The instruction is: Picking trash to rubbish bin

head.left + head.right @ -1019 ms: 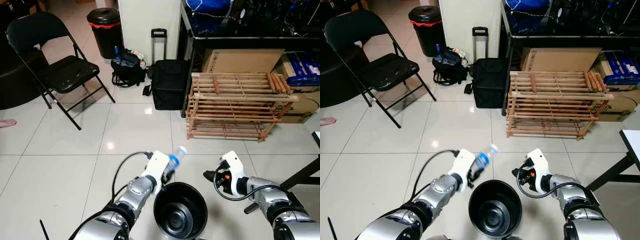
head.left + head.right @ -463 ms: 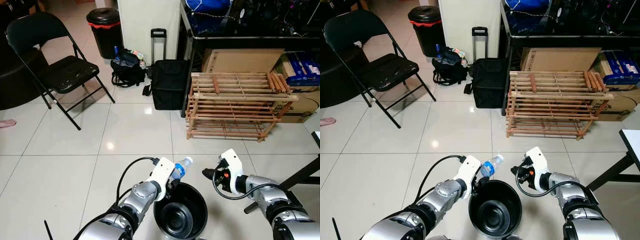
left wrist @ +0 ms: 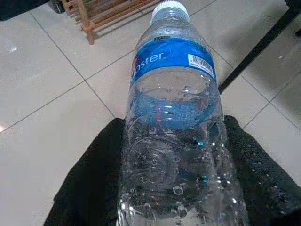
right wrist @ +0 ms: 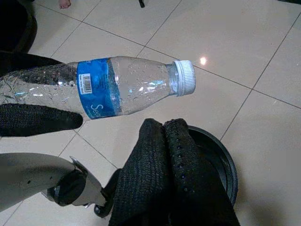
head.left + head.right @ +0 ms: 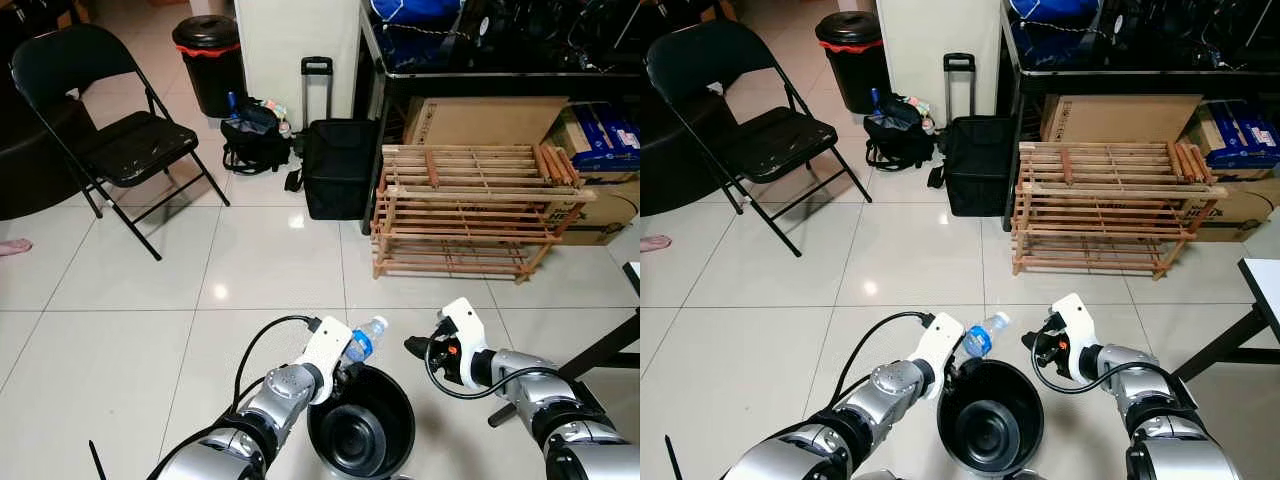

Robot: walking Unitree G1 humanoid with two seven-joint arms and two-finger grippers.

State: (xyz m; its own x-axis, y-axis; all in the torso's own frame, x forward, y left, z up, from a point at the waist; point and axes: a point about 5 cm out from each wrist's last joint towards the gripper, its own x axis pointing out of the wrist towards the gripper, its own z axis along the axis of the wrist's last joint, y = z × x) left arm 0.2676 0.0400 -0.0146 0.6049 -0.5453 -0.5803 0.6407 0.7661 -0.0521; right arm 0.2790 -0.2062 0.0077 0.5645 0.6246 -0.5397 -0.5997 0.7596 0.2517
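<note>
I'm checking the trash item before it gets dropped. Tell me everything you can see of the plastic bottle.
The plastic bottle is clear, with a white screw cap still on and a blue label carrying white lettering and a barcode. Droplets cling inside its lower walls. The left gripper clamps its lower body between black fingers. It tilts cap-outward just above the far rim of the black bin, not yet inside.

Left arm: silver, reaching forward and inward, a black cable looping over the forearm. Left pincer (image 5: pixel 349 352): white wrist housing, black fingers (image 3: pixel 89 188) clamped either side of the water bottle (image 5: pixel 364 337), held tilted above the far-left rim of the round black bin (image 5: pixel 392 452).

Right arm: silver, bent forward to the right of the bin. Right pincer (image 5: pixel 414 347): fingers (image 4: pixel 169 188) pressed together, holding nothing, pointing toward the bin.
</note>
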